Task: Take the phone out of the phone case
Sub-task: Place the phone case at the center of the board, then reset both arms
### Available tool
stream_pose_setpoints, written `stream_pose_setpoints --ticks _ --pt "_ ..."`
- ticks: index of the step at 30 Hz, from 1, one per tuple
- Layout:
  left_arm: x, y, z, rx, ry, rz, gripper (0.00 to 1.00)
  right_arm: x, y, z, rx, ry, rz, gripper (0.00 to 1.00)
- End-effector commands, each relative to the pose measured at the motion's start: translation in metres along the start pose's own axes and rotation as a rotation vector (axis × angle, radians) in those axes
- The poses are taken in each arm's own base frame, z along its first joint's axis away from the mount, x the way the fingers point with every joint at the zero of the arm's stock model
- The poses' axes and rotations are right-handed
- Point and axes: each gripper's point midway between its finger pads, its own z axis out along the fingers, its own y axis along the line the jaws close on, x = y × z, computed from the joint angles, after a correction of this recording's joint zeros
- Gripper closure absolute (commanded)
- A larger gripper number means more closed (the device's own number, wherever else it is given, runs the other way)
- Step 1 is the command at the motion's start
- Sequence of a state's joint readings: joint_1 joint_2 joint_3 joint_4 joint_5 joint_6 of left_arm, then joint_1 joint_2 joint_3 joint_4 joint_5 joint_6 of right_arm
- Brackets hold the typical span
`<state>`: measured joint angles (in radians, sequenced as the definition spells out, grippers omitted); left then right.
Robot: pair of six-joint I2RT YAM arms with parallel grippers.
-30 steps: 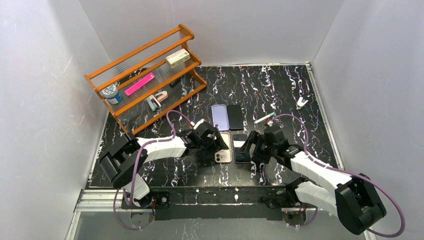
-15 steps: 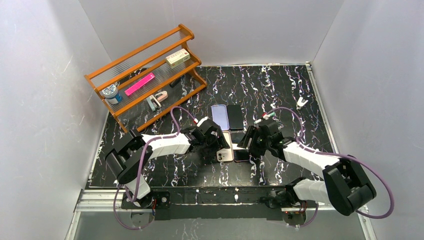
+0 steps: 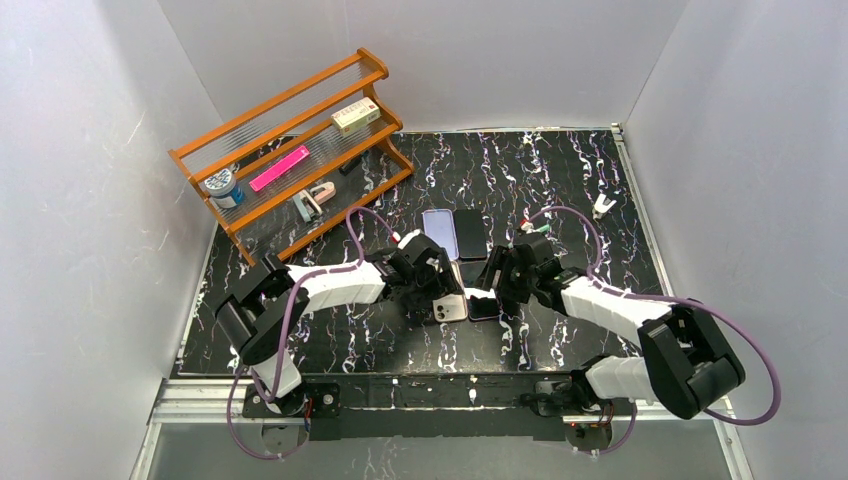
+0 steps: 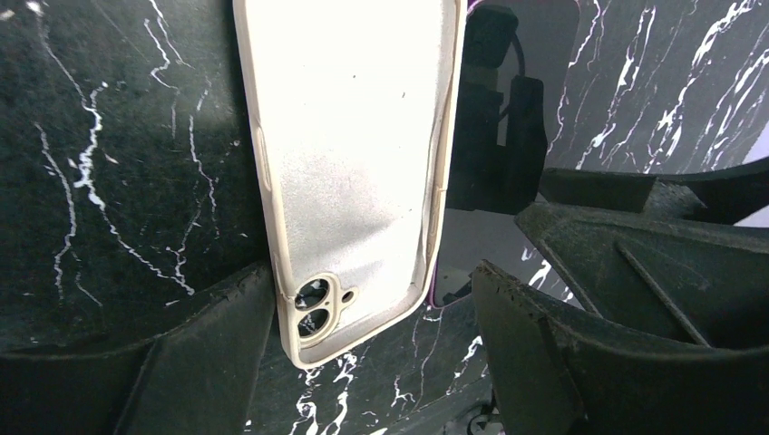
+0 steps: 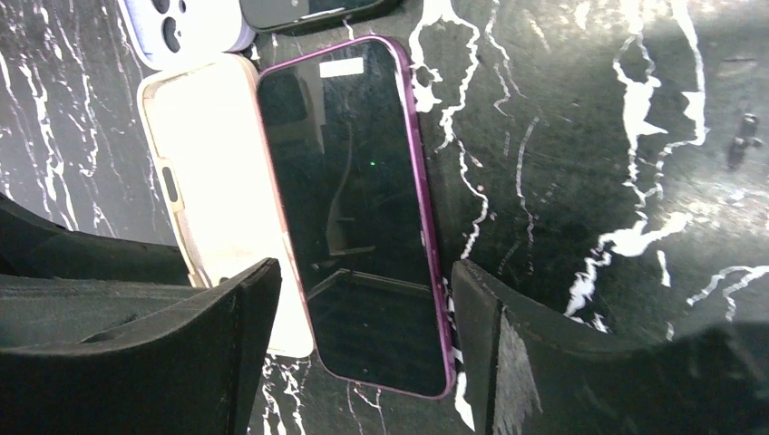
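Note:
An empty cream phone case (image 3: pixel 447 309) lies open side up on the black marbled table, its camera cutouts toward the near edge. A phone with a purple rim (image 3: pixel 484 306) lies screen up, touching the case's right side. In the left wrist view my left gripper (image 4: pixel 372 358) is open, its fingers either side of the cream case's (image 4: pixel 354 154) camera end. In the right wrist view my right gripper (image 5: pixel 363 362) is open, straddling the near end of the phone (image 5: pixel 358 208). The case (image 5: pixel 218 199) lies to its left. Both grippers (image 3: pixel 441 290) (image 3: pixel 498 288) hover low.
A lavender case (image 3: pixel 439 233) and a black phone (image 3: pixel 470 233) lie just beyond. A marker (image 3: pixel 530 229) and a white clip (image 3: pixel 601 206) lie to the right. An orange shelf (image 3: pixel 290 150) with small items stands at the back left. White walls enclose the table.
Both grippers have moved away from the near edge and closer together over the case and phone. The right forearm has swung left. The case and phone have barely shifted.

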<state>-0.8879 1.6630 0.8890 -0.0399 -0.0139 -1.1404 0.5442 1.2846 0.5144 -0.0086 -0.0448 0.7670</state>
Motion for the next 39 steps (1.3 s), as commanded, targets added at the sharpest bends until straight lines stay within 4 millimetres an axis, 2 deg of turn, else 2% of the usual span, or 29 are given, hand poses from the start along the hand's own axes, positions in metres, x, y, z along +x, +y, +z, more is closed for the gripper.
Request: stream_pose_setpoints --ticks 1,4,8,11,16,23,29,39 --pt "0.013 0.099 -0.001 -0.349 0.026 0.094 0.20 -0.002 -0.016 -0.010 0.077 -0.028 -0.024 0.21" --pt "0.015 0.104 -0.007 -0.364 0.033 0.111 0.09 0.000 -0.022 -0.017 0.093 -0.042 -0.020 0.15" --pt "0.015 0.106 -0.010 -0.363 0.036 0.120 0.07 -0.001 -0.026 -0.026 0.101 -0.072 -0.009 0.11" --pt "0.009 0.096 -0.008 -0.338 0.023 0.148 0.09 -0.005 -0.027 -0.032 0.108 -0.097 -0.009 0.11" --pt "0.003 0.071 0.005 -0.257 0.035 0.168 0.18 -0.010 -0.027 -0.041 0.112 -0.131 -0.009 0.10" --pt "-0.001 0.060 0.016 -0.233 0.057 0.179 0.23 -0.012 -0.026 -0.051 0.111 -0.155 0.001 0.10" --pt "-0.003 0.052 0.016 -0.204 0.056 0.185 0.21 -0.022 -0.026 -0.064 0.124 -0.203 0.002 0.10" --pt "-0.020 0.024 0.011 -0.088 0.007 0.219 0.15 -0.046 -0.024 -0.090 0.140 -0.324 -0.020 0.10"
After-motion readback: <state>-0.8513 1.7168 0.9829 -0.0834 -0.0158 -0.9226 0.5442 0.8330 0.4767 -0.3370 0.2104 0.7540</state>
